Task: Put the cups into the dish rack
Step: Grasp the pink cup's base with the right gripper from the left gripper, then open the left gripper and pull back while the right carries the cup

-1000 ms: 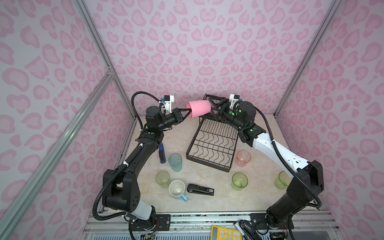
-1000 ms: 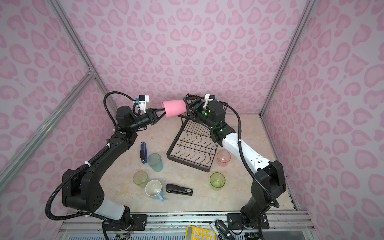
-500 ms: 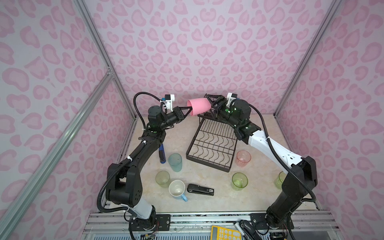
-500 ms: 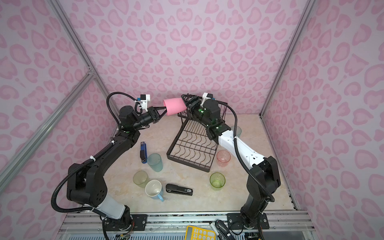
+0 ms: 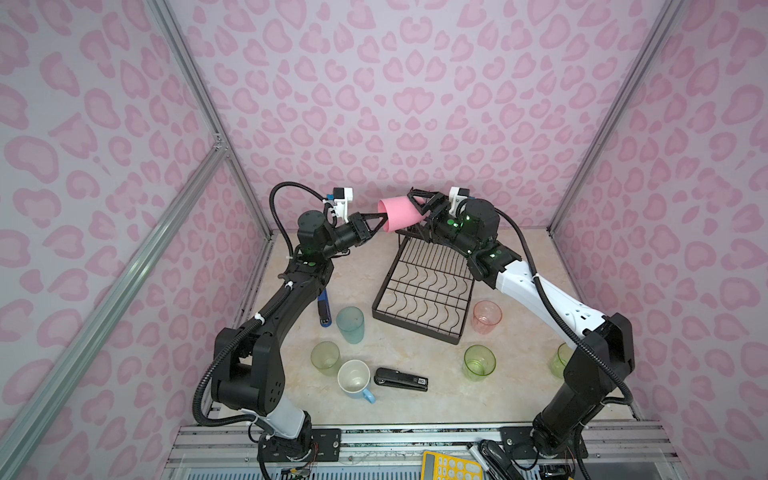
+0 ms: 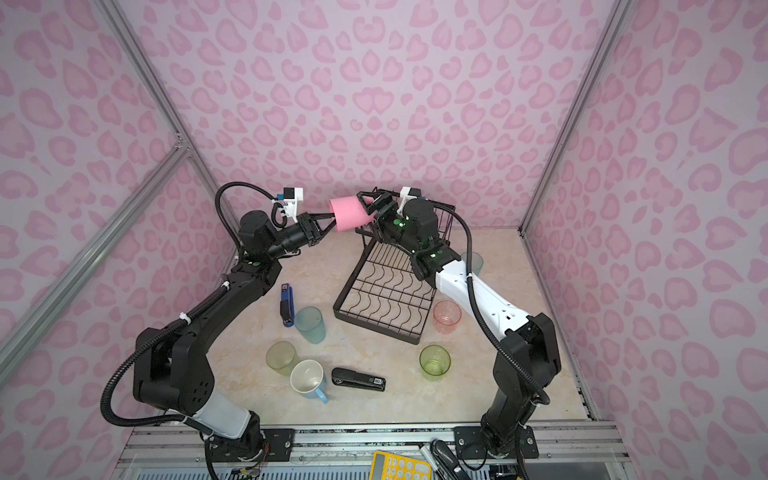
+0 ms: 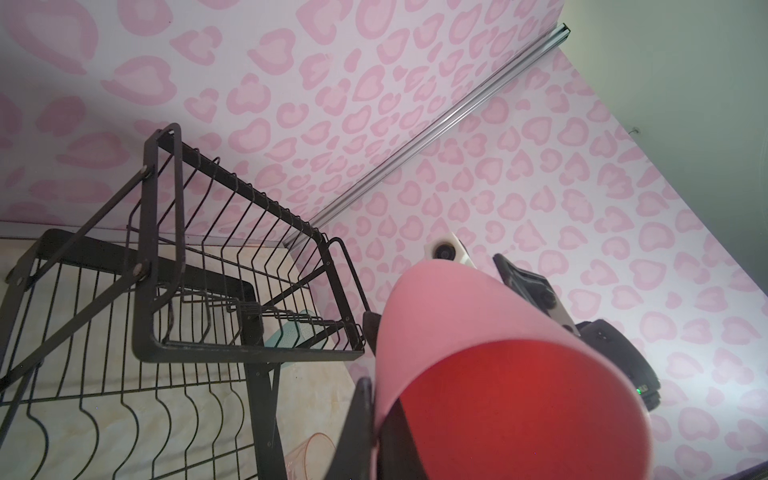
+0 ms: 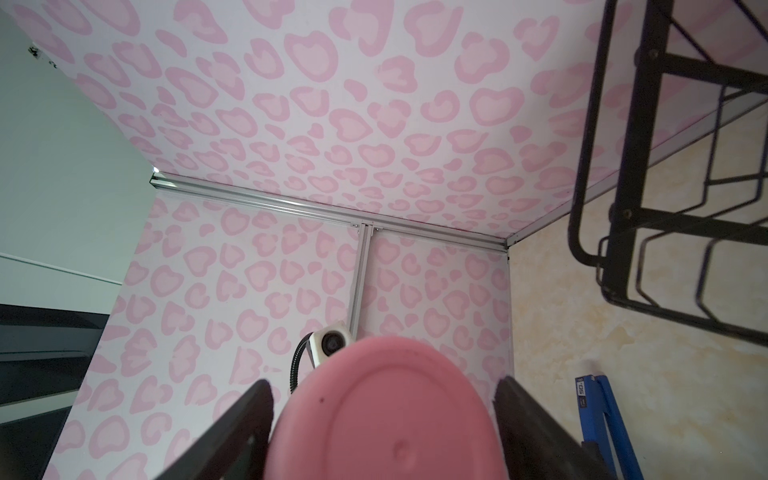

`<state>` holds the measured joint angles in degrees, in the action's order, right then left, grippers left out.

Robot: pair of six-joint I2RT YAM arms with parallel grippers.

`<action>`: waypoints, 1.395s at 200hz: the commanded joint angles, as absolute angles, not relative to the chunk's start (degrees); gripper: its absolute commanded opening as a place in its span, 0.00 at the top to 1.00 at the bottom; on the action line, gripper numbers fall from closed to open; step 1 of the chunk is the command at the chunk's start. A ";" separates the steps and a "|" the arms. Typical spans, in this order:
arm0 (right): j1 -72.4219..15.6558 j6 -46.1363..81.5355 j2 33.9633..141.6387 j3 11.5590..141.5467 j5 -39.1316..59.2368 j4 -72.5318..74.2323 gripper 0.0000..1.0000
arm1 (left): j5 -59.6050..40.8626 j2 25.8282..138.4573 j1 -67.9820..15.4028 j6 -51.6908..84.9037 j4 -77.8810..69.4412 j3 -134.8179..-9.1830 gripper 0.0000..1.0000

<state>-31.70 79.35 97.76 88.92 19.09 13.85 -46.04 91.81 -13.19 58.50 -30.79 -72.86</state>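
Pink-print walls, left fingers pinching pink cup rim, right fingers wide round base, contact unclear

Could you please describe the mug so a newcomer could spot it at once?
Start at the black dish rack on the table, then look toward the front edge. The mug stands there between a pale green cup and a black stapler; it is the only cup with a handle.
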 commanded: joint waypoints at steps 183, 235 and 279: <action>-32.38 67.41 95.73 88.31 9.16 14.72 0.44 | -44.60 91.39 -14.13 52.87 -26.55 -74.79 0.46; -31.87 50.74 92.84 91.34 0.62 6.16 0.43 | -39.51 86.44 -13.98 40.87 -9.13 -76.36 0.31; -31.40 36.79 93.33 96.87 -7.51 -3.17 0.42 | -30.80 83.94 -14.20 30.54 9.44 -80.32 0.12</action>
<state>-31.62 47.81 92.84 94.89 -0.78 2.76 -36.86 85.23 -14.04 39.13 -3.68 -77.54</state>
